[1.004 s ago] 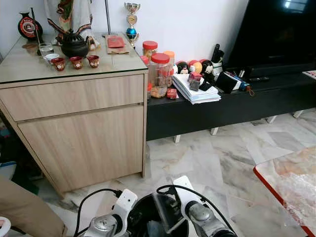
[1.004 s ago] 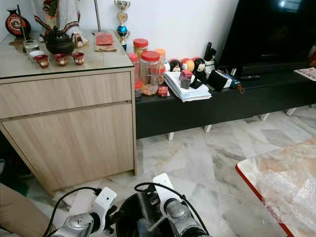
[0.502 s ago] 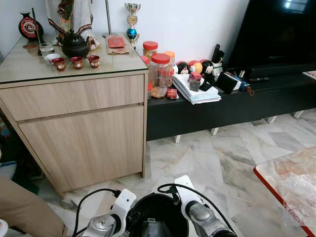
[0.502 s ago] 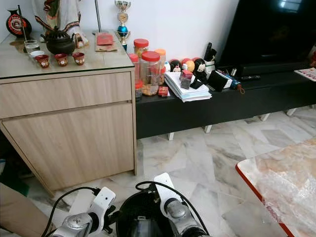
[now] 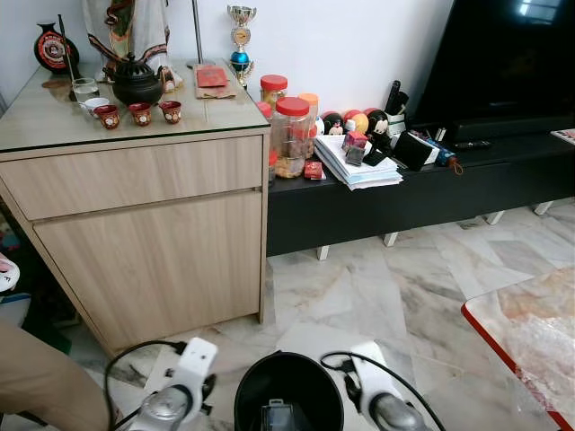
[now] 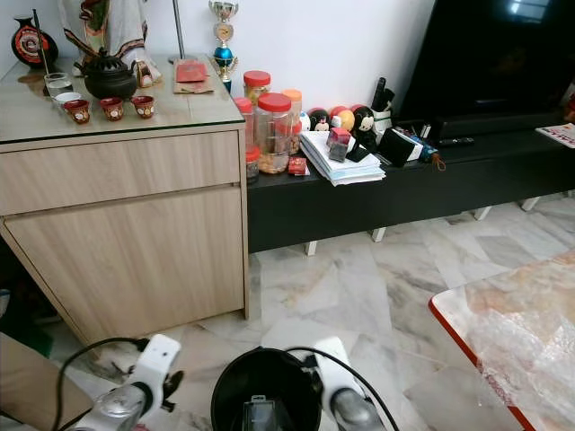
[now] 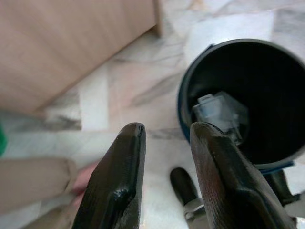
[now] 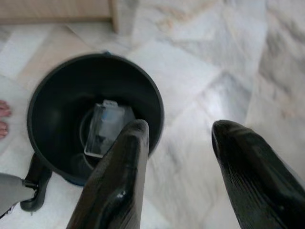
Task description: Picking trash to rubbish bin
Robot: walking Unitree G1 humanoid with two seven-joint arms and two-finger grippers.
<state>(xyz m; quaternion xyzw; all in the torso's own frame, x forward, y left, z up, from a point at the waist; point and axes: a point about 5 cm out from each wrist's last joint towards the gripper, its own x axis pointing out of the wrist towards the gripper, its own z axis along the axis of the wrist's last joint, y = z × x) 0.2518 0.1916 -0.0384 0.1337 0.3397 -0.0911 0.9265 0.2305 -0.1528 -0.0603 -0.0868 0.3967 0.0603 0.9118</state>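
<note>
A round black rubbish bin [image 5: 287, 388] stands on the marble floor right in front of me. A clear plastic piece of trash [image 5: 277, 417] lies at its bottom, also seen in the wrist views as the trash [image 7: 220, 113] and the trash [image 8: 106, 128]. My left arm [image 5: 178, 388] is beside the bin on its left, and my right arm [image 5: 382, 406] is beside it on its right. The left gripper [image 7: 167, 131] is open and empty, just outside the bin's rim [image 7: 186, 124]. Above the bin's right edge [image 8: 157, 114], the right gripper [image 8: 181, 126] is open and empty.
A wooden cabinet [image 5: 153, 233] with tea ware stands ahead on the left. A low black TV bench [image 5: 413, 193] with jars and papers runs to the right. A red-edged table [image 5: 530, 337] is at the near right. A person's trouser leg [image 5: 36, 382] and toes [image 8: 4, 119] are at the near left.
Both arms have moved outward from over the bin to its two sides. The clear trash that was held above the bin now lies inside it.
</note>
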